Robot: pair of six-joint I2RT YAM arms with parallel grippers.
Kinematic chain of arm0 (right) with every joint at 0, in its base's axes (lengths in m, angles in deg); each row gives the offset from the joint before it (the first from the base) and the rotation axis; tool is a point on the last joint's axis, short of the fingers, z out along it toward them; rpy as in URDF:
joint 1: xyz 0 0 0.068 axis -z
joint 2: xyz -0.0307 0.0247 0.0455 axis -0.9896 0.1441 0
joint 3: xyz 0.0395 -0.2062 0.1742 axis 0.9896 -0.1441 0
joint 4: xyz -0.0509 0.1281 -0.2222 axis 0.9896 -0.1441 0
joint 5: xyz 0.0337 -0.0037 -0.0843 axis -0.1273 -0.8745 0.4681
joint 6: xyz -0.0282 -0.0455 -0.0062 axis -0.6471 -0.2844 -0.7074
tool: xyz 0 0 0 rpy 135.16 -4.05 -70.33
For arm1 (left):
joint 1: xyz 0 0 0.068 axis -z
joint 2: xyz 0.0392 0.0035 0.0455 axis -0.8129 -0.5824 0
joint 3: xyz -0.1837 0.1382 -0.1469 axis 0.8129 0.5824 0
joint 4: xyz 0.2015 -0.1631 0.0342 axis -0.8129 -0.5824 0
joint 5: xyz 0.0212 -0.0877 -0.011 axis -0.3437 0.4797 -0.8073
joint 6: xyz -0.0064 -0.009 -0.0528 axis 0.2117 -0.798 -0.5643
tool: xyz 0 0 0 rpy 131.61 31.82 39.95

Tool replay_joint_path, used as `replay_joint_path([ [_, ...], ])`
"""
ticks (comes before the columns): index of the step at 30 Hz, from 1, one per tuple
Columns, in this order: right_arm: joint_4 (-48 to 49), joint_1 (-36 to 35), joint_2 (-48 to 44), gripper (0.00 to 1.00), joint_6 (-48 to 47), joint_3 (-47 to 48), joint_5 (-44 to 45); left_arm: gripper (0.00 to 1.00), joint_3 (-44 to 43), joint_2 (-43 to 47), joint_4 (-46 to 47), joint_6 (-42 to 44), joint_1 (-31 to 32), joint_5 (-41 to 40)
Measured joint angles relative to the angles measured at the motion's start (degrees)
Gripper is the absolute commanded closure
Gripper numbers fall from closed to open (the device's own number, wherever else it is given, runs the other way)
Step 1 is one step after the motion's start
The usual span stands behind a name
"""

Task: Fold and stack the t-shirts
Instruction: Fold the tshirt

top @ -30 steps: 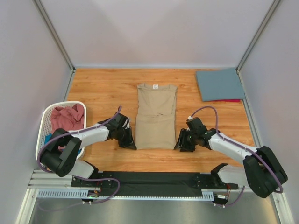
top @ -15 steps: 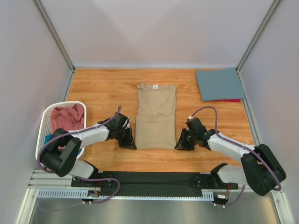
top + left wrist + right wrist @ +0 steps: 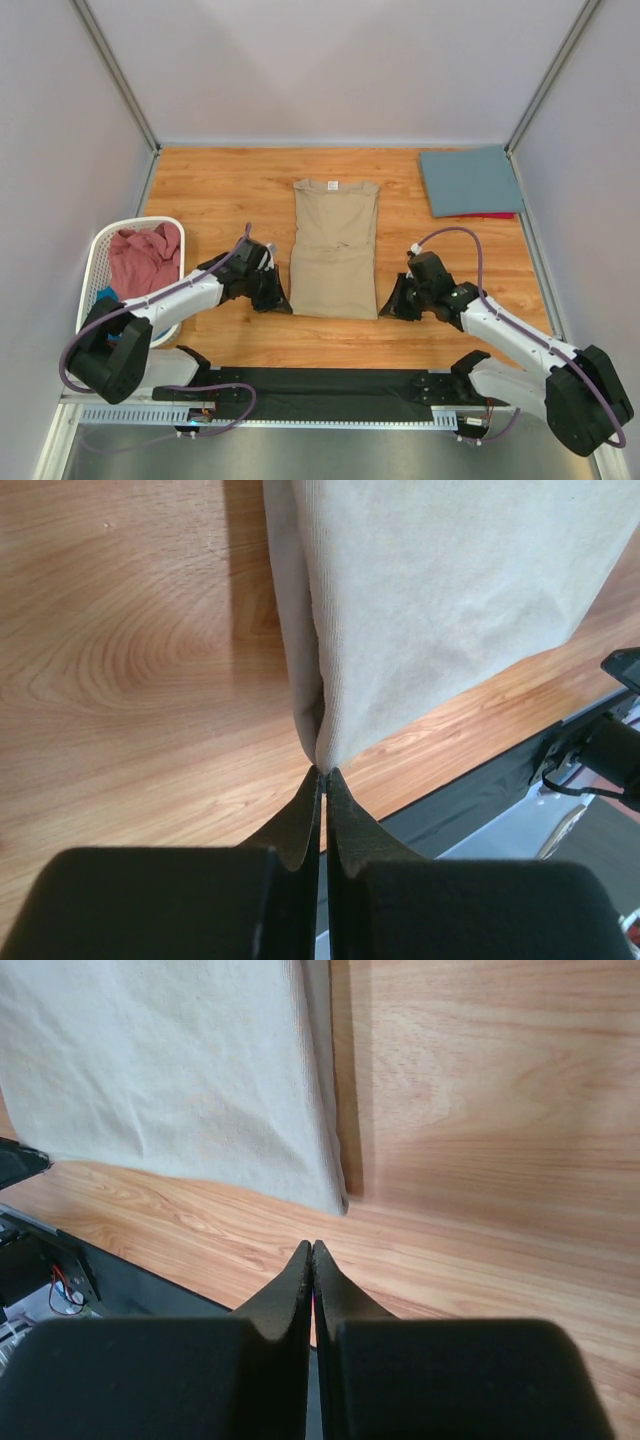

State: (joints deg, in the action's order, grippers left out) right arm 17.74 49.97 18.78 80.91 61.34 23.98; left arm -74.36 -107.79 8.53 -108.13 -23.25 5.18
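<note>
A tan t-shirt (image 3: 335, 255), folded into a long strip with its white neck label at the far end, lies in the middle of the table. My left gripper (image 3: 279, 303) is at the shirt's near left corner; in the left wrist view its tips (image 3: 323, 772) are shut on that corner of the tan cloth (image 3: 440, 600). My right gripper (image 3: 386, 308) is shut and empty beside the near right corner. In the right wrist view its tips (image 3: 313, 1246) are a little short of the shirt's corner (image 3: 200, 1090).
A folded slate blue t-shirt (image 3: 470, 180) lies on a red one (image 3: 497, 215) at the far right. A white slatted basket (image 3: 100, 250) at the left holds a dusty pink shirt (image 3: 142, 255) and a bit of teal cloth (image 3: 103, 296). The table's black front rail (image 3: 330, 385) runs along the near edge.
My right gripper has risen a little and shut, off the shirt's corner. My left arm has shifted slightly, its gripper still at the near left corner.
</note>
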Motion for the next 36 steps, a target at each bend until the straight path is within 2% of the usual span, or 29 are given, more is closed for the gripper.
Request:
replay_joint_path([
  [2,-0.9,0.0,-1.1,0.98,0.0,0.3,0.5,1.0,-0.3,0.3,-0.4,-0.1,0.0,-0.3],
  [4,-1.3,0.0,-1.2,0.81,0.3,0.3,0.9,1.0,-0.4,0.3,-0.5,-0.2,0.0,-0.3],
  [5,-1.4,0.0,-1.1,0.66,0.7,0.3,1.0,1.0,-0.4,0.3,-0.6,-0.3,0.0,-0.4],
  [7,-1.0,-0.4,-0.6,0.58,1.2,0.2,1.1,1.0,-0.3,0.3,-0.5,-0.4,0.0,-0.4],
  [11,0.4,-2.0,1.8,0.55,1.8,-0.1,1.4,1.0,0.6,0.2,0.2,-0.5,0.0,-0.5],
  [17,3.6,-3.3,7.0,0.59,2.2,-0.7,2.8,1.0,1.7,-0.9,1.0,-0.5,0.0,-0.5],
  [29,8.9,-3.5,7.5,0.69,3.2,-2.7,3.0,1.0,2.3,-1.2,1.8,-0.4,0.3,-0.7],
  [30,9.0,-3.5,7.5,0.72,3.2,-2.8,3.0,1.0,2.3,-1.2,1.8,-0.4,0.3,-0.7],
  [33,9.1,-3.5,7.5,0.86,3.2,-3.0,3.4,1.0,2.7,-1.3,2.0,-0.4,0.3,-0.7],
  [34,9.1,-3.5,7.5,1.0,3.3,-3.1,3.4,1.0,2.7,-1.3,2.0,-0.4,0.3,-0.7],
  [36,9.0,-3.5,7.5,1.0,3.2,-3.2,3.5,1.0,2.7,-1.3,2.1,-0.4,0.3,-0.7],
])
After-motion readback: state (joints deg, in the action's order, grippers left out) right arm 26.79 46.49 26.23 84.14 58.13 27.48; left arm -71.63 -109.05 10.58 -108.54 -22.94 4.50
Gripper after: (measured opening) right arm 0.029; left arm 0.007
